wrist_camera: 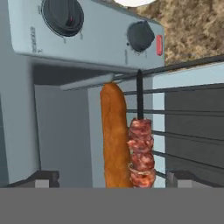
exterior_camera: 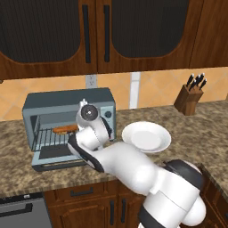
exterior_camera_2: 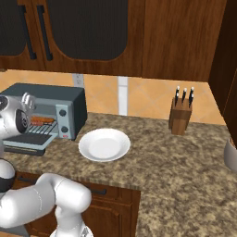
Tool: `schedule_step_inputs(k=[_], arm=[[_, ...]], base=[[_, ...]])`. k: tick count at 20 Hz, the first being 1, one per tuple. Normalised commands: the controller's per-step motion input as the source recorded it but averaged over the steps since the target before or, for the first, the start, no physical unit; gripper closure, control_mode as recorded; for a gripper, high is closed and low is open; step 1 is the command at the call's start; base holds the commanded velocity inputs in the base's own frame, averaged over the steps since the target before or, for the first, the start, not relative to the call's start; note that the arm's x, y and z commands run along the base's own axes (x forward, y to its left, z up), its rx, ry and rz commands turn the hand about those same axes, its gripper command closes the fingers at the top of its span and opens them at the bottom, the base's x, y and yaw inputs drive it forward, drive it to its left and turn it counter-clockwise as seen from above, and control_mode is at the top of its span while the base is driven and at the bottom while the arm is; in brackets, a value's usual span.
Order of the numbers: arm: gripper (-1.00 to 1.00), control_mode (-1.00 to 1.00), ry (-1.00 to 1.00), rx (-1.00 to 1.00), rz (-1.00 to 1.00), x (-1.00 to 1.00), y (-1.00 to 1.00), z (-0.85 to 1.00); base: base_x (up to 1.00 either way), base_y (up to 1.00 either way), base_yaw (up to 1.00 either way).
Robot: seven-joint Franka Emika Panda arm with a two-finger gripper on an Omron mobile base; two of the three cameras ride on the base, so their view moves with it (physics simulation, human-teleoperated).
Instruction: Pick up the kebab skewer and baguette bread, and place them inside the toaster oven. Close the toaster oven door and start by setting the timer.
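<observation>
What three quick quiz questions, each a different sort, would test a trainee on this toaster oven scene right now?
1. True or false: the toaster oven door is shut.
2. Multiple choice: the baguette bread lies A) on the white plate; B) on the wire rack beside the kebab skewer; C) on the counter.
3. Fill in: the wooden holder by the wall is a knife ____.

Key: 1 false, it hangs open. 2 B. 3 block.
</observation>
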Motion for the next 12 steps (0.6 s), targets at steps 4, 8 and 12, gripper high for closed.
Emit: schedule_step_inputs(k=[4, 8, 12], arm=[[-1.00, -1.00, 0.23, -0.10, 0.04, -0.07, -0.19, 0.24], [-1.00, -1.00, 0.21, -0.35, 0.22, -0.43, 0.05, -0.01], [-1.00, -1.00, 0.18, -0.34, 0.34, -0.46, 0.03, -0.02]], base=[[0.00, 0.00, 0.00], [0.00, 0.00, 0.00], [0.00, 0.00, 0.00]])
